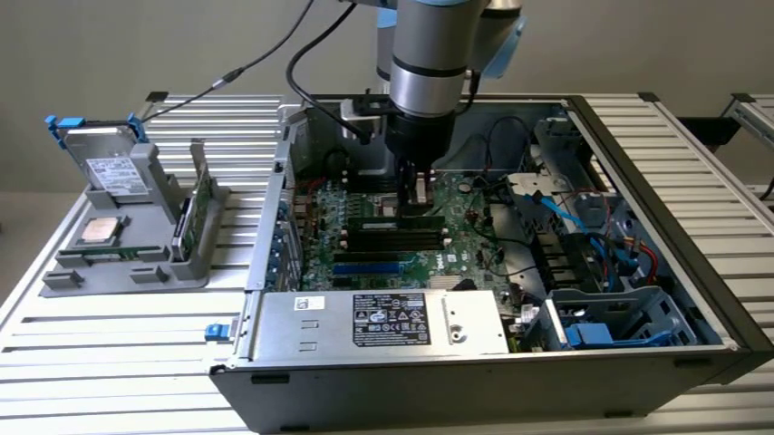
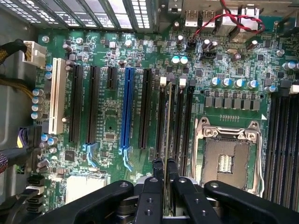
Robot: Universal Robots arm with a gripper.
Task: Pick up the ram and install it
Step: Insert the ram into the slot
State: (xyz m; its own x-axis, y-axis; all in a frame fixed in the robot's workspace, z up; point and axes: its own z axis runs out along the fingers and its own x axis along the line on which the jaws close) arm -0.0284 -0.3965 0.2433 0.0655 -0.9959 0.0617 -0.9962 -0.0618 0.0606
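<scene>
We see the arm [image 1: 426, 54] reaching straight down from the upper middle of the exterior view into the open computer case [image 1: 726, 317], which lies on its side on the slatted metal tabletop [image 1: 109, 362]. The gripper [image 2: 164, 164] hangs just above the motherboard [image 2: 107, 107]. Its two fingers are drawn close together, with only a thin gap between them, and they pinch the ram [image 2: 167, 116].

In the wrist view we see the ram edge-on, as a narrow strip. It stands upright in line with one of the black memory slots [image 2: 180, 121], between the empty CPU socket [image 2: 226, 161] and the blue expansion slot [image 2: 127, 112]. We cannot tell whether it is still above the slots, partly in one or pressed fully home.

A silver power supply [image 1: 375, 322] fills the near edge of the case in the lower middle of the exterior view. At the exterior view's left, well apart from the case, a grey stand [image 1: 121, 263] carries a square processor chip [image 1: 100, 231] lying flat and a green card [image 1: 199, 213] standing upright.
</scene>
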